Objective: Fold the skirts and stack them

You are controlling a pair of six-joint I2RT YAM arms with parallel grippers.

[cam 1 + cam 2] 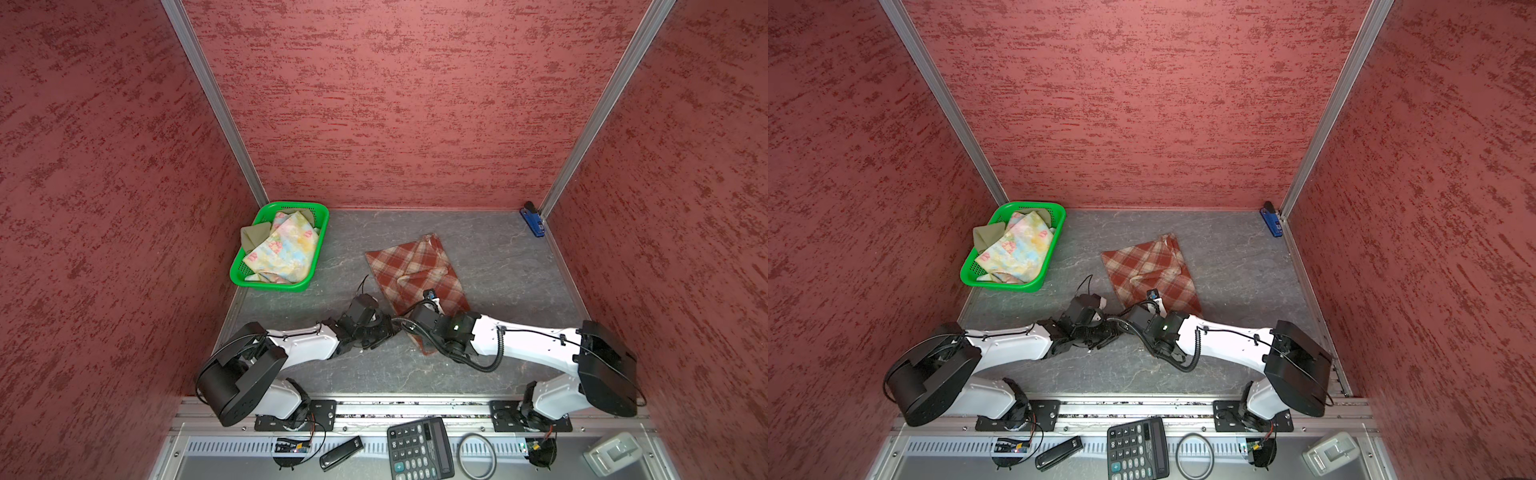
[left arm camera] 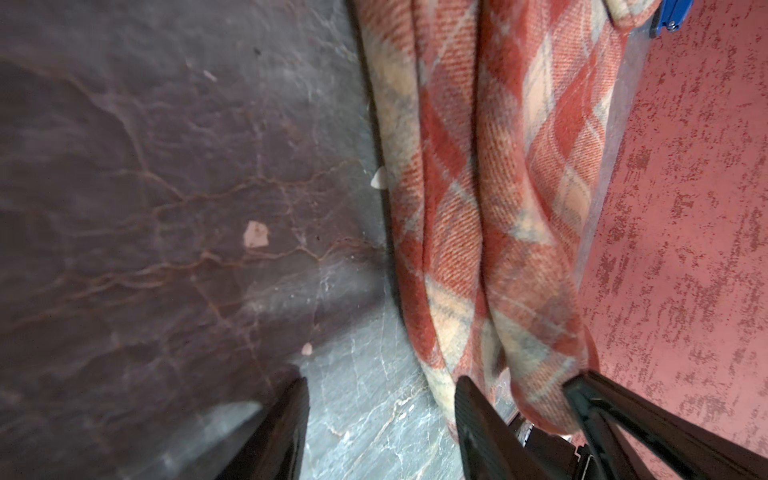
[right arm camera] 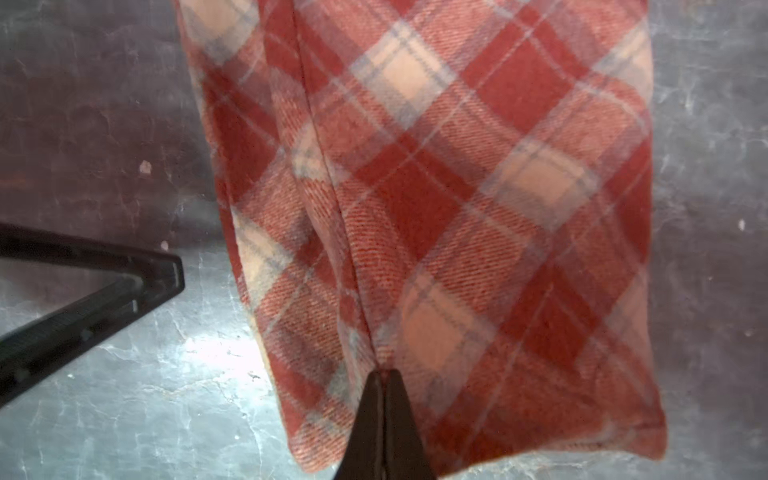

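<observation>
On the near ledge, in front of the arm bases, lies a black calculator [image 1: 419,449].

Beyond it, both arms reach inward and meet near the middle of the grey surface [image 1: 498,266]. The right hand [image 3: 384,374] has its jaws pressed together, pinching the near edge of the plaid skirt [image 1: 415,266]. In the right wrist view the red-brown and cream cloth gathers into a crease that runs straight out of that pinch. The left hand [image 2: 380,384] stands just left of it, jaws spread with bare surface between them. One of its fingers [image 2: 478,415] stands right at the skirt's near left edge, and no cloth sits in the gap.

In both top views the plaid skirt stretches away from the hands toward the far wall. It sits a little right of centre and is turned at an angle, with a loose fold across its middle. Its near end is hidden under the right arm.

Farther back on the left, against the side wall, stands a green mesh basket [image 1: 266,286]. The floral skirt [image 1: 282,249] lies in it on top, crumpled, and the olive skirt [image 1: 253,237] is tucked beneath and spills over the left rim. Both are well apart from the plaid one.

In the far right corner a blue stapler [image 1: 532,222] rests against the wall.
</observation>
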